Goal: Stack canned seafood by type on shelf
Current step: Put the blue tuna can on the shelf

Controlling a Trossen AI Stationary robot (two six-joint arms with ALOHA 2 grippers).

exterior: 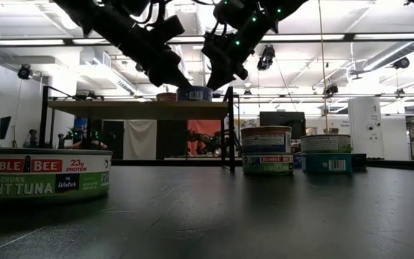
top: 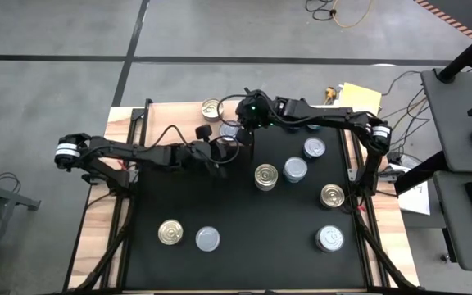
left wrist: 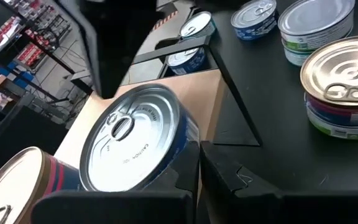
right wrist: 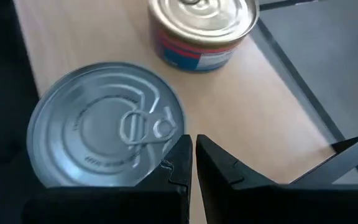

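On the light wooden shelf (top: 170,111) at the table's far edge stand a gold-topped can (top: 211,107) and, nearer, a silver-topped can with a blue label (top: 230,129), both resting on their bases. My left gripper (left wrist: 199,168) is shut at this can's left side (exterior: 184,83). My right gripper (right wrist: 193,162) is shut at its right side (exterior: 212,83). In the left wrist view the silver-topped can (left wrist: 135,146) fills the middle. The right wrist view has the same can (right wrist: 101,134) with the gold-topped can (right wrist: 201,31) beyond it. My left gripper's shut fingertips (left wrist: 188,155) lie against the silver-topped can's side wall (left wrist: 182,134), slanting down from the table's left. The can stands upright on the shelf. My right gripper's shut fingertips (right wrist: 178,158) lie at the can's top rim (right wrist: 160,163), slanting down from the right; whether they press it I cannot tell.
Several more cans stand on the black table: a gold one (top: 266,176) and a silver one (top: 296,170) mid-table, others at right (top: 315,148) (top: 332,196) (top: 329,238), two near the front left (top: 170,232) (top: 207,238). A tuna can (exterior: 42,175) is close to the low camera.
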